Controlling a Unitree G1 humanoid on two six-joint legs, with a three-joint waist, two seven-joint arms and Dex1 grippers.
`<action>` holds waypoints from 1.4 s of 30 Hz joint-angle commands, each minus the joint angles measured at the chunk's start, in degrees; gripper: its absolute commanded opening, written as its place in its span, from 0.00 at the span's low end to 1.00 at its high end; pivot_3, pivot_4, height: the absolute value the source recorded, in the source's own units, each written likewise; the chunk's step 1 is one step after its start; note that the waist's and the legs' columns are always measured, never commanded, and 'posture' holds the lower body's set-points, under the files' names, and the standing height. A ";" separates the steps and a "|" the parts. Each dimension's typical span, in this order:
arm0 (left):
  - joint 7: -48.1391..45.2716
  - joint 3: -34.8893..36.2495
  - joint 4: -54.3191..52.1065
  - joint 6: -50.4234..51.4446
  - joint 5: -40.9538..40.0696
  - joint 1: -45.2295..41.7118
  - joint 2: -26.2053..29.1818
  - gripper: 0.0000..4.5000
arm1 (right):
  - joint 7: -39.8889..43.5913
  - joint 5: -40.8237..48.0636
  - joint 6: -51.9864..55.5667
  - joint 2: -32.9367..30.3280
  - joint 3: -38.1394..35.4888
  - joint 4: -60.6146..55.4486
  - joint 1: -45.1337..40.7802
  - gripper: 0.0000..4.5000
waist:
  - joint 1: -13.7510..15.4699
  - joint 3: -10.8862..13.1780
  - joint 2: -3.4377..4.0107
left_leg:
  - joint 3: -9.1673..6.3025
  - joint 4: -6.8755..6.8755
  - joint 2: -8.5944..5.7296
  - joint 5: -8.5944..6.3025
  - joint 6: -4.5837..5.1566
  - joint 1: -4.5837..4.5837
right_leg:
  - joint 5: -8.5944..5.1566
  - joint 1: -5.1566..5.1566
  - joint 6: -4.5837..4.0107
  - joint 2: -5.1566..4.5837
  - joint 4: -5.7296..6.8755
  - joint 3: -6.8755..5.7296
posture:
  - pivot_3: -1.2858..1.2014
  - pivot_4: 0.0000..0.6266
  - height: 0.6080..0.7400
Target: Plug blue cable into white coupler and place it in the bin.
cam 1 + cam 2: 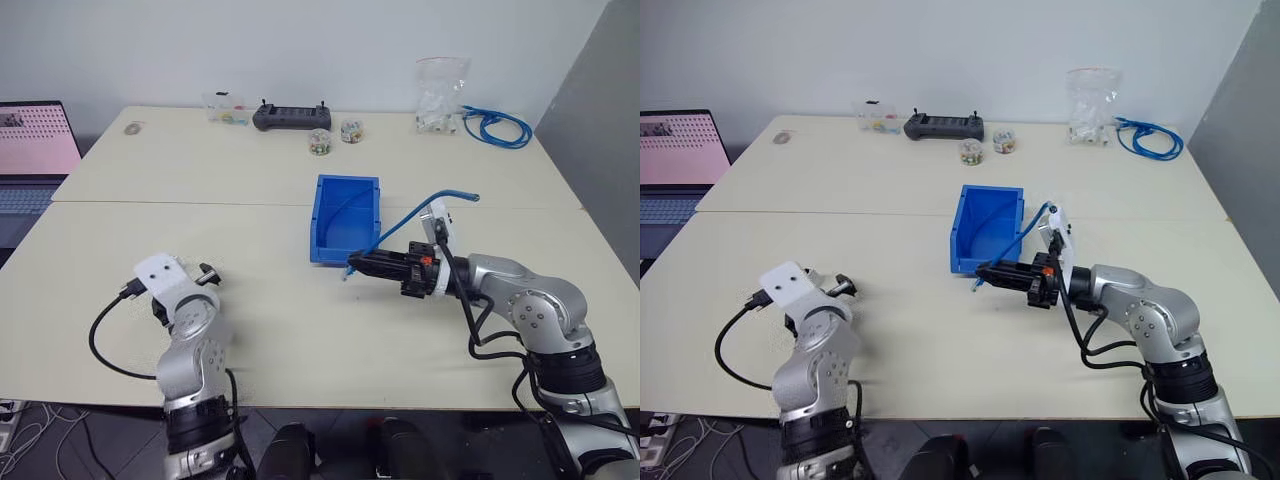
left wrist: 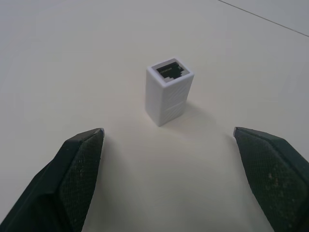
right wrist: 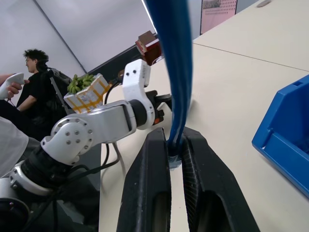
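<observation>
The white coupler [image 2: 169,92] stands upright on the table with its dark socket facing up. My left gripper [image 2: 169,133] is open just short of it, neither finger touching. My right gripper [image 1: 352,265] points level to the left, just in front of the bin [image 1: 322,222], a blue open-top box. It is shut on the plug end of the blue cable [image 1: 415,212]. From the fingers the cable arcs up and back over my right forearm. The cable [image 3: 175,72] runs up out of the closed fingertips [image 3: 157,145].
At the table's far edge lie a black controller [image 1: 291,116], two small jars [image 1: 320,142], a clear box [image 1: 225,108], a clear bag of white parts [image 1: 440,95] and a coiled blue cable bundle [image 1: 497,126]. A laptop [image 1: 35,150] sits far left. A person [image 3: 29,77] is seated off to my left.
</observation>
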 commanded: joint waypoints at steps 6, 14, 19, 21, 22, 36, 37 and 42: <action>2.29 2.34 8.88 -5.71 3.60 -7.54 2.26 1.00 | 0.46 0.16 0.46 -0.71 -1.07 -2.15 -0.19 0.01 | -0.03 0.00 -0.03 | -0.02 0.00 -0.01 0.00 -0.01 0.00 | 0.01 0.00 0.01 -0.02 0.01 -0.01 | 0.52 0.24 1.00; 2.35 2.51 10.56 -6.92 4.21 -7.96 1.92 1.00 | 0.61 0.24 0.91 -1.24 -1.16 -2.52 0.24 0.01 | -0.03 0.00 -0.03 | -0.02 0.01 -0.01 0.01 -0.02 0.00 | 0.03 0.00 0.02 -0.04 0.01 0.00 | 0.52 0.24 1.00; 2.55 2.42 9.82 -7.27 4.45 -7.38 1.28 0.81 | 0.68 0.32 1.10 -1.44 -1.15 -2.61 0.28 0.01 | -0.03 0.00 -0.03 | -0.02 0.00 -0.01 0.01 -0.03 0.00 | 0.03 0.00 0.03 -0.04 0.01 0.00 | 0.52 0.24 1.00; 2.62 2.41 9.60 -7.17 4.54 -7.26 1.01 0.73 | 0.92 0.26 1.19 -1.71 -1.10 -2.54 0.28 0.01 | -0.02 0.00 -0.03 | -0.02 0.01 -0.02 0.01 -0.03 0.00 | 0.03 0.00 0.03 -0.04 0.01 0.00 | 0.52 0.24 1.00; 2.61 2.44 9.54 -7.16 4.57 -7.24 0.93 0.68 | 0.99 0.22 1.21 -1.80 -1.09 -2.50 0.25 0.01 | -0.02 0.00 -0.03 | -0.02 0.01 -0.02 0.01 -0.03 0.00 | 0.03 0.00 0.03 -0.04 0.01 0.00 | 0.52 0.24 1.00; 0.89 2.01 8.12 -5.08 5.09 -5.90 1.26 0.21 | 1.17 0.04 0.96 -2.12 -1.20 -2.26 0.05 0.01 | -0.03 0.00 -0.03 | -0.01 0.01 -0.02 0.01 -0.03 0.00 | 0.03 0.00 0.04 -0.04 0.01 0.00 | 0.52 0.24 1.00; -0.88 1.07 6.88 -4.46 5.00 -4.84 1.69 0.21 | 1.01 -0.06 0.86 -2.07 -1.23 -2.33 0.13 0.01 | -0.06 0.00 -0.03 | -0.01 0.01 -0.02 0.01 -0.03 0.00 | 0.03 0.00 0.04 -0.04 0.01 0.01 | 0.52 0.24 1.00; -12.17 -3.82 -3.27 0.53 3.46 3.37 5.69 0.21 | -0.46 -0.21 0.46 -1.79 -1.98 -3.27 1.12 0.01 | -0.22 0.00 -0.02 | -0.01 0.00 -0.02 0.02 -0.04 0.02 | 0.03 -0.01 0.03 -0.04 0.03 0.02 | 0.52 0.24 1.00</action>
